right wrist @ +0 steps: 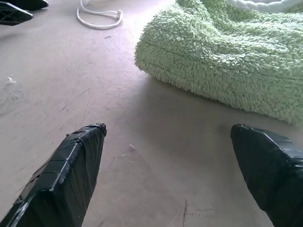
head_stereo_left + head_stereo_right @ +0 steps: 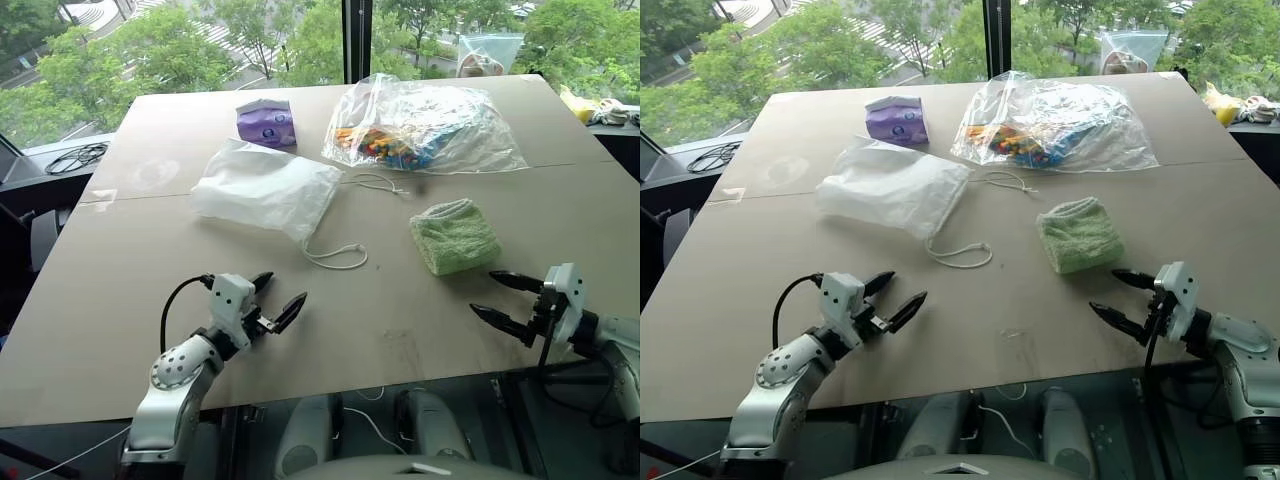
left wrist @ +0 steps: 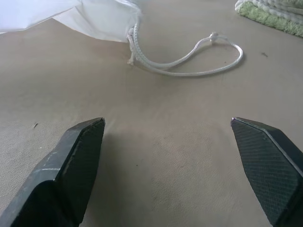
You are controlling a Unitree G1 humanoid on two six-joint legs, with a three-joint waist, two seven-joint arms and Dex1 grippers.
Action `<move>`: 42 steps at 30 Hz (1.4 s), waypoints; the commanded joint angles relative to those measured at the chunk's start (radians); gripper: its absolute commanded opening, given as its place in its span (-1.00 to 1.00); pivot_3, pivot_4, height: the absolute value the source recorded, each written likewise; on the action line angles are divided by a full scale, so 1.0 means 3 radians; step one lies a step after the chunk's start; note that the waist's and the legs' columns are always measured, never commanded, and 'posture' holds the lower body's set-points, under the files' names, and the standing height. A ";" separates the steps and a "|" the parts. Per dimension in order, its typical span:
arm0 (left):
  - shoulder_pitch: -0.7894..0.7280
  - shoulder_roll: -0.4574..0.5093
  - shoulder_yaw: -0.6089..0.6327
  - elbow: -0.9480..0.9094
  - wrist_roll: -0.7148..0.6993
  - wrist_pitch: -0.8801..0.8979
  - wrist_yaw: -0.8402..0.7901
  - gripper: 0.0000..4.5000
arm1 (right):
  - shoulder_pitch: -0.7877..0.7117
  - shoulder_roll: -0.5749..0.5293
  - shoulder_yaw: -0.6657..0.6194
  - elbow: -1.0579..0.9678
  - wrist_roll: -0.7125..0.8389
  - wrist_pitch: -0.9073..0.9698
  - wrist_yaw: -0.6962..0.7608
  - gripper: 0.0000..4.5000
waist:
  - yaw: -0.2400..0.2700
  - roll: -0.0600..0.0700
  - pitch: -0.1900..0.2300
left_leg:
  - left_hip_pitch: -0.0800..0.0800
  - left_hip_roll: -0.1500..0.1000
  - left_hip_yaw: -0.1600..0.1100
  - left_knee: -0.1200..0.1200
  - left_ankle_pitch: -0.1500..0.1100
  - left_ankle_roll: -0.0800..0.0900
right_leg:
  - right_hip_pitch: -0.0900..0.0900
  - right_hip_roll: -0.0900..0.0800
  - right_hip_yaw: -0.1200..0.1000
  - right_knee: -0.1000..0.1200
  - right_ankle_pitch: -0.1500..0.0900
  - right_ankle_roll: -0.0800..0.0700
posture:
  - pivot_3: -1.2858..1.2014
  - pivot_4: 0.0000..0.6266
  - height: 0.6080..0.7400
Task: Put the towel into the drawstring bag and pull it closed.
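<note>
Towel point(image 2: 454, 236) lies just ahead of my right gripper point(image 2: 500, 297); my left gripper point(image 2: 277, 297) hovers near the drawstring bag point(image 2: 266, 187); both pincers wide, empty, nearly level.

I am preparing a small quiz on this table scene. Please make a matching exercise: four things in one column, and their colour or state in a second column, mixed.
Things:
1. towel
2. drawstring bag
3. small packet
4. left gripper

Descriptions:
A. purple
B. black fingers open, holding nothing
C. white, lying flat, a cord looped beside it
D. light green, fluffy

Pairs: 1-D, 2-C, 3-A, 4-B
</note>
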 commanded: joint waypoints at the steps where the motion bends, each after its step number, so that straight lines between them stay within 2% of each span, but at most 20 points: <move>1: -0.0176 -0.0193 -0.0039 -0.0311 -0.0349 0.0365 0.0150 0.96 | -0.0235 -0.0071 -0.0169 -0.0077 0.0134 -0.0020 0.0031 1.00 | -0.0001 -0.0004 0.0007 | -0.0002 0.0000 0.0000 0.0002 0.0000 0.0000 | 0.0000 0.0002 0.0000 0.0000 0.0000 0.0000 | 0.03 -0.52 1.00; 5: -0.0517 -0.0418 -0.0053 -0.0478 -0.0427 0.0608 0.0484 0.96 | -0.0539 -0.0111 -0.0216 -0.0164 0.0319 0.0158 0.0044 1.00 | -0.0004 -0.0030 0.0025 | -0.0003 0.0001 -0.0002 0.0007 0.0001 0.0001 | 0.0003 0.0010 -0.0001 0.0001 0.0001 0.0001 | 0.03 -0.52 1.00; 11: -0.1134 -0.0658 -0.0361 -0.0394 0.0140 0.0648 0.1094 0.96 | -0.0871 -0.0052 -0.0170 -0.0435 0.0599 0.0436 0.0065 1.00 | 0.0003 -0.0033 0.0026 | -0.0003 -0.0002 -0.0003 0.0007 0.0010 0.0017 | 0.0009 0.0018 0.0002 0.0002 0.0001 0.0001 | 0.03 -0.52 1.00; 17: -0.1340 -0.0968 -0.0539 -0.0180 0.0562 0.0508 0.1555 0.96 | -0.0935 0.0009 -0.0187 -0.0541 0.0815 0.0627 0.0142 1.00 | 0.0011 -0.0039 0.0029 | -0.0005 -0.0002 0.0000 0.0005 0.0008 0.0020 | 0.0008 0.0022 0.0008 0.0000 0.0004 0.0015 | 0.03 -0.52 1.00; 32: -0.1465 -0.0918 -0.0773 0.0315 0.1676 0.0299 0.2197 0.96 | -0.0815 0.0008 -0.0187 -0.0582 0.0764 0.0652 0.0135 1.00 | 0.0011 -0.0042 0.0031 | -0.0004 -0.0002 -0.0001 0.0010 0.0007 0.0021 | 0.0008 0.0021 0.0008 0.0003 0.0000 0.0007 | 0.03 -0.52 1.00; 40: -0.1621 -0.0952 -0.0834 0.0627 0.1982 0.0180 0.2367 0.96 | -0.0821 0.0006 -0.0200 -0.0565 0.0730 0.0623 0.0111 1.00 | 0.0022 -0.0043 0.0031 | -0.0003 -0.0002 0.0000 0.0011 0.0007 0.0022 | 0.0009 0.0020 0.0008 0.0003 0.0001 0.0007 | 0.03 -0.52 1.00; 42: -0.1663 -0.0835 -0.0953 0.0687 0.2221 0.0119 0.2398 0.96 | -0.0841 0.0001 -0.0208 -0.0542 0.0716 0.0611 0.0103 1.00 | 0.0022 -0.0043 0.0031 | -0.0003 -0.0002 -0.0001 0.0010 0.0007 0.0022 | 0.0008 0.0020 0.0008 0.0003 0.0001 0.0007 | 0.03 -0.52 1.00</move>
